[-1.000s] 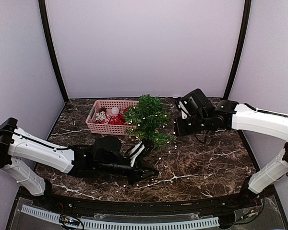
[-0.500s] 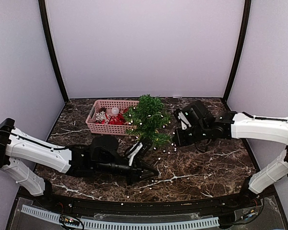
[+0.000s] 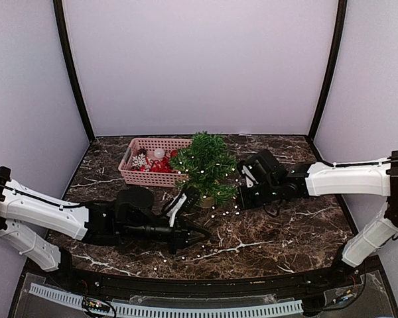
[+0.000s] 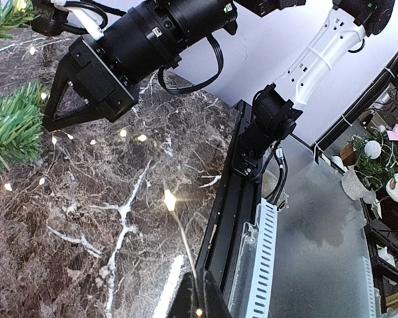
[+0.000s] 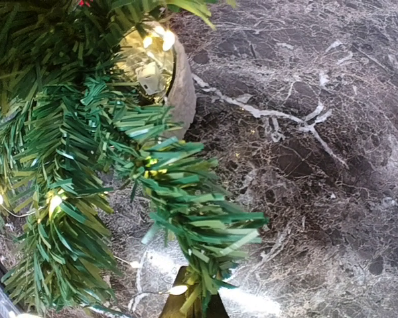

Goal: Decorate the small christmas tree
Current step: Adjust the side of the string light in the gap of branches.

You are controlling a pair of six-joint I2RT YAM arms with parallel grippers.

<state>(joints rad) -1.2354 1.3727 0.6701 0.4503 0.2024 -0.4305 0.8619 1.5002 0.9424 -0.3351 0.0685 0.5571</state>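
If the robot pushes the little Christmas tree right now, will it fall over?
Probably tippy: the small christmas tree is bushy and wide above a narrow pot. It is likely light too, so a pull on the light string threaded through its branches could drag it. The branches look bendy, not brittle.

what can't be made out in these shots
Top view: pot of the small christmas tree, mostly hidden under its branches.
Top view: ornaments in the pink basket, too small to name.
Right wrist view: whether the right tool pinches the light string; a branch covers its tip.
Left wrist view: left tool, all but its tip cut off by the bottom edge.
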